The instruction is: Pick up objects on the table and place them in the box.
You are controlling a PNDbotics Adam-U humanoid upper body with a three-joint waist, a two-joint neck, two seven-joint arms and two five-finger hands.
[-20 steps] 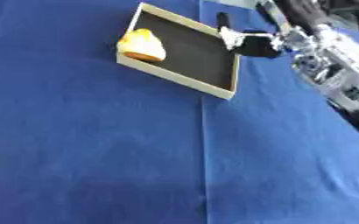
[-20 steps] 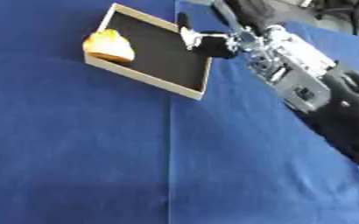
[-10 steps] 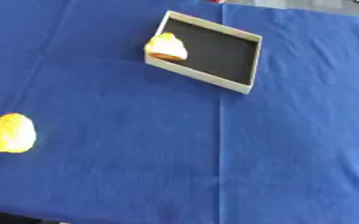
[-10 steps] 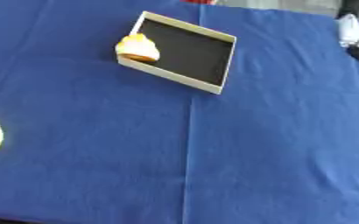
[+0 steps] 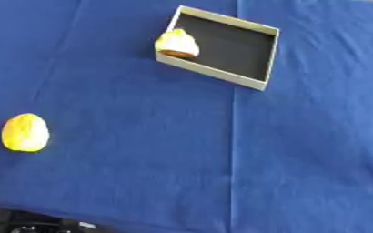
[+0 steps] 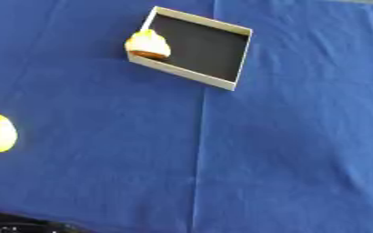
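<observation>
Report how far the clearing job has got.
Done: one yellow object sits at the left corner of the box, against its wall. In hand: nothing, as neither robot hand shows in either view. Left: a second yellow object lies on the blue cloth far to the left of the box.

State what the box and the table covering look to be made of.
The box: probably cardboard or thin wood, judging by its pale matte walls with straight edges; its floor is flat black. The table covering: blue cloth, matte, with a long crease and soft wrinkles.
</observation>
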